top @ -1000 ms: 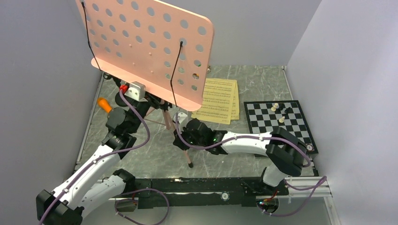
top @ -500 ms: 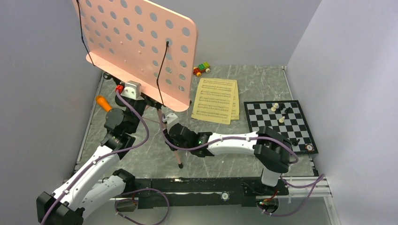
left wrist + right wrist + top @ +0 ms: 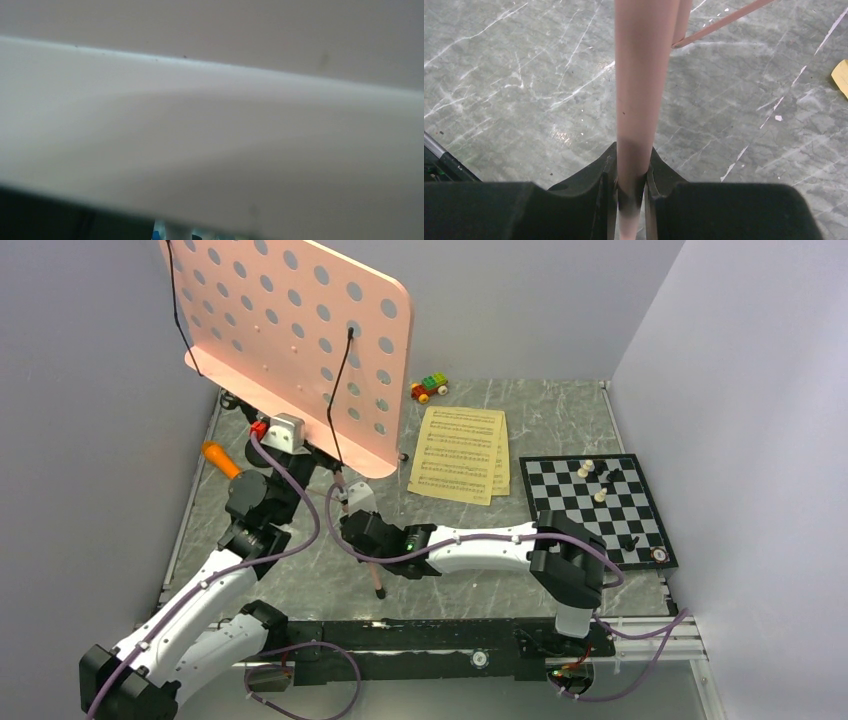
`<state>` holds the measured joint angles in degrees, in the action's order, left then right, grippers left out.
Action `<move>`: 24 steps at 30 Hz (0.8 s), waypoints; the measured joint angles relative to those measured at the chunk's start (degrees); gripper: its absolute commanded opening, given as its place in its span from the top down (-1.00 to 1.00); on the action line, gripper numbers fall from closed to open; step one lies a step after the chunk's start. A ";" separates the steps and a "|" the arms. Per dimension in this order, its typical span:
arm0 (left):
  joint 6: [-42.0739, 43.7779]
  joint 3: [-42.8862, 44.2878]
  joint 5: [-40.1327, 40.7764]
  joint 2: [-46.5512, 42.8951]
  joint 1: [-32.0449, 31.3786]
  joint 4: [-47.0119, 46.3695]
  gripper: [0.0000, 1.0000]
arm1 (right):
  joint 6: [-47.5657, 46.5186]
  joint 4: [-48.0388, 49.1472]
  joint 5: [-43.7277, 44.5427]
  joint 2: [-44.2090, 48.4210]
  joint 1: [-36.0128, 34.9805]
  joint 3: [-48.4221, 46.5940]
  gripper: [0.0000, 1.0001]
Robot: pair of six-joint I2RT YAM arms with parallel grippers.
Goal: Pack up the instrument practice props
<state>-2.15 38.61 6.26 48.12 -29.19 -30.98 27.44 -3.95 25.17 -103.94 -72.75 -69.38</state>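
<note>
Top view: shows the pink music stand [image 3: 290, 340] upright at the left rear of the table [image 3: 480, 570], perforated desk high above the tripod legs; has shifted leftward over the last second, uncovering the toy car [image 3: 428, 390] at the back and the near corner of the yellow sheet-music pages [image 3: 462, 455]; drawn there by the right gripper [image 3: 364, 538], itself carried left along with the leg.

Right wrist view: right jaws closed on one pink leg [image 3: 639, 100] of the stand, tube pinched between the two black pads; marbled table beneath; a thin brace branching off higher up.

Left gripper [image 3: 305, 452]: reaching in under the desk near the stand's hub; jaws hidden from above by the panel; left wrist view filled by a blurred pale surface only; cannot tell whether open or closed, nor whether anything is held.

Orange toy microphone [image 3: 220, 458]: at the left edge of the table, near the left arm, not gripped.

Sheet-music pages: flat at mid-table, just left of the chessboard [image 3: 590, 502], well apart from both grippers.

Reading of the change: stand under repositioning, probably to bring it within reach of both arms for folding or laying down; nothing packed yet; no container in view.

Risk: tall, top-heavy load held low on a single leg; likely to tip if moved fast.
</note>
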 measured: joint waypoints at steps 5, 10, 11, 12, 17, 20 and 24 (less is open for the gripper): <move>-0.20 -0.44 -1.51 -0.44 -0.28 0.37 -0.34 | 1.11 -0.11 0.48 0.00 -0.28 0.00 1.00; -0.48 -0.92 -2.62 -0.33 -0.31 0.15 -0.34 | 2.19 -0.96 2.80 0.00 -1.20 -0.13 1.00; -0.57 -0.92 -2.80 -0.20 -0.31 0.13 -0.33 | 2.23 -1.49 3.28 0.00 -1.40 -0.35 1.00; -0.76 -0.92 -3.02 0.22 -0.33 -0.09 -0.32 | 2.25 -2.14 3.61 0.00 -1.57 -0.61 1.00; -2.01 -0.92 -2.84 1.68 -0.42 -2.21 -0.24 | 2.38 -3.56 4.83 -0.02 -1.97 -1.01 0.50; -2.16 -0.92 -2.34 2.29 -0.42 -3.10 -0.16 | 1.99 -3.61 4.96 -0.02 -2.01 -1.01 0.16; -2.08 -0.92 -1.60 2.64 -0.39 -3.78 0.19 | 0.70 -3.72 5.05 0.66 -2.80 -0.68 -0.09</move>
<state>-4.23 37.69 4.67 50.76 -29.58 -34.76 28.14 -7.66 30.22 -103.28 -75.55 -70.06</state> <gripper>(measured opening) 0.514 0.472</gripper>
